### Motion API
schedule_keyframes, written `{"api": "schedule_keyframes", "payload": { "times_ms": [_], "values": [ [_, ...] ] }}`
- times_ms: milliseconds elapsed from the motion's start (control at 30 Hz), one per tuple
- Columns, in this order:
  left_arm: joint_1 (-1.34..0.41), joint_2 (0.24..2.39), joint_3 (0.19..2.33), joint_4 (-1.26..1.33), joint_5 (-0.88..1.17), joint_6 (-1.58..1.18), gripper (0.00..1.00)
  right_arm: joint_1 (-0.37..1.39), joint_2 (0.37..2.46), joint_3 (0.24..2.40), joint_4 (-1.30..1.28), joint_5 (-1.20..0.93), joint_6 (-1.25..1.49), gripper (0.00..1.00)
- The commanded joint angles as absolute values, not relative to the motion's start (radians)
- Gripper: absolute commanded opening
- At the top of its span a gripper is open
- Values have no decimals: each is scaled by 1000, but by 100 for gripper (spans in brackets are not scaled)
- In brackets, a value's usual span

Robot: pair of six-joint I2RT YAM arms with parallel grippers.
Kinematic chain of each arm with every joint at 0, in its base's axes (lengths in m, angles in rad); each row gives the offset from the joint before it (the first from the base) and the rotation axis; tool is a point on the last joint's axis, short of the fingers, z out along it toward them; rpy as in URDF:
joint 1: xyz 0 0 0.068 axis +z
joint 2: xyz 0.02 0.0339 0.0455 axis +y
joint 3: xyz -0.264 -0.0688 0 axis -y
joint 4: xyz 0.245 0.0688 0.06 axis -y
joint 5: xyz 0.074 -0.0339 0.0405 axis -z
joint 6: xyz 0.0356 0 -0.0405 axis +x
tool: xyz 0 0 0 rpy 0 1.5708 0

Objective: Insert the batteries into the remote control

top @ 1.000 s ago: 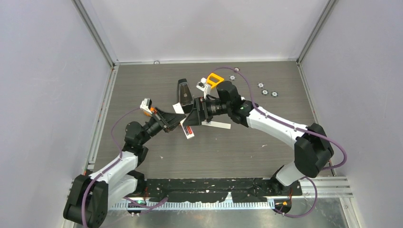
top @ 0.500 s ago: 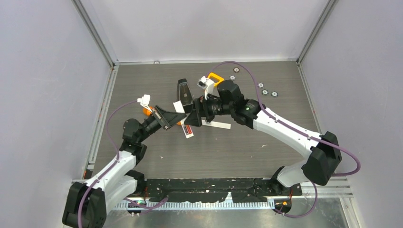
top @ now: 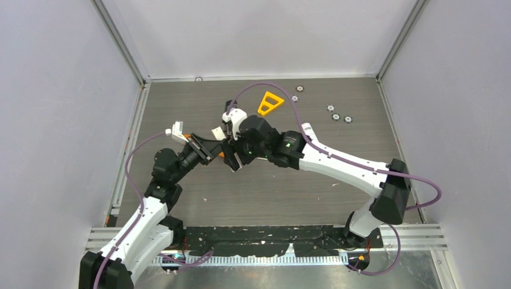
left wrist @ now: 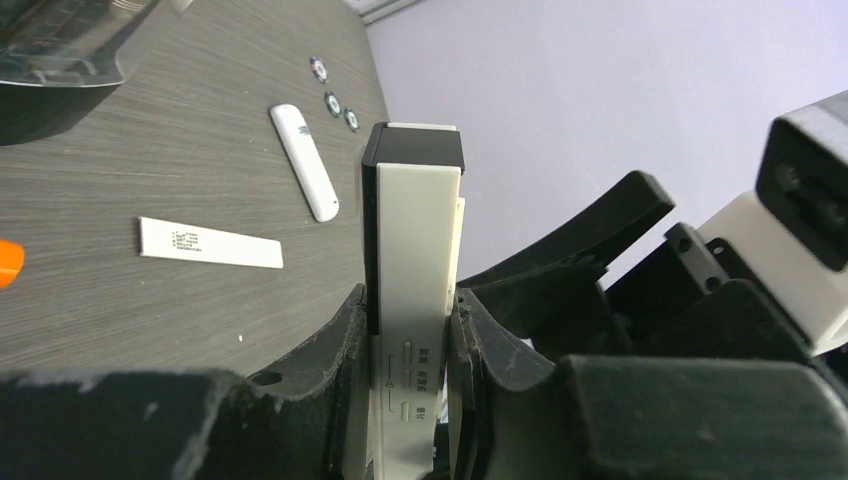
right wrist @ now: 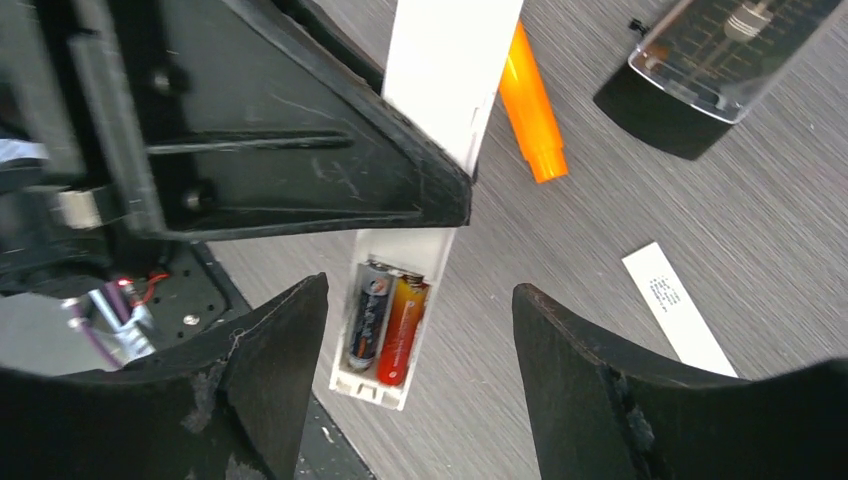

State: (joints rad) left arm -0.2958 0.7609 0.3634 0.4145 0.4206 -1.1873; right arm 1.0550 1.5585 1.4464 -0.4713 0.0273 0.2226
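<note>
Dark counter (top: 361, 120): we see the left end effector (left wrist: 410, 330) clamping the remote (left wrist: 418, 220); the right end effector (right wrist: 420, 290), still open around the remote's battery end, could, closing askew, knock the seated batteries (right wrist: 385, 315) loose.

Two batteries (right wrist: 368, 315) (right wrist: 403, 318) are counted, two remotes (left wrist: 415, 250) (left wrist: 305, 160), one white strip (left wrist: 210, 243), one orange stick (right wrist: 530, 105), one orange triangle (top: 270, 102), one clear case (right wrist: 730, 50), and at least four discs (top: 336, 116).
</note>
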Motion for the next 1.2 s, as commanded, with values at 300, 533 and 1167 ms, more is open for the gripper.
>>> {"api": "schedule_keyframes", "payload": {
  "times_ms": [300,533,1167],
  "values": [
    [-291,745,418,320,386,-1163,12,1088,1644,1537,-526,146,203,31],
    [-291,729,409,296,369,-1141,70,1088,1644,1525,-525,152,198,17],
    [-213,544,491,-423,-103,-828,100,1046,1619,1112,-491,-78,-280,17]
  ]
}}
